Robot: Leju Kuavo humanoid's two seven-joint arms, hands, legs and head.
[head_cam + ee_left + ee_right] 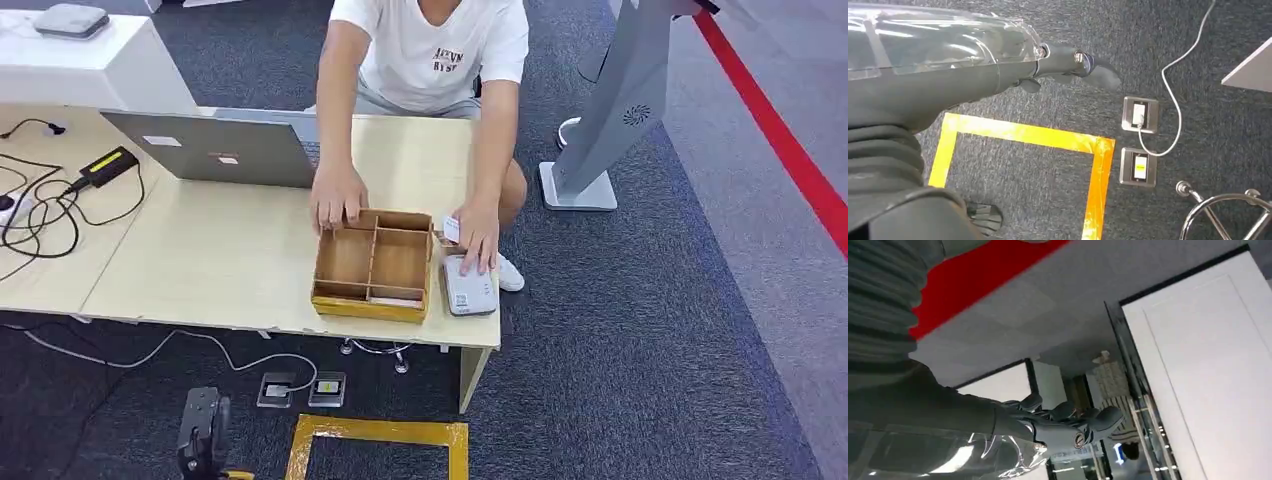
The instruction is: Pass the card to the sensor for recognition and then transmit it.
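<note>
Left hand (1068, 65) empty, fingers mostly hidden | right hand (1068, 422) loosely curled, empty | card (451, 229) half-hidden in person's hand (478, 235)

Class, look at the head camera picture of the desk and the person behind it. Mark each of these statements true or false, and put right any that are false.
1. The wooden box is split into compartments. True.
2. The person's hand holds a card just above the grey card reader. True.
3. The laptop stands to the right of the wooden box. False: it stands behind and to the left of it.
4. The card reader lies inside the box. False: it lies on the desk beside the box, on its right.
5. The person's other hand rests on the box's far edge. True.
</note>
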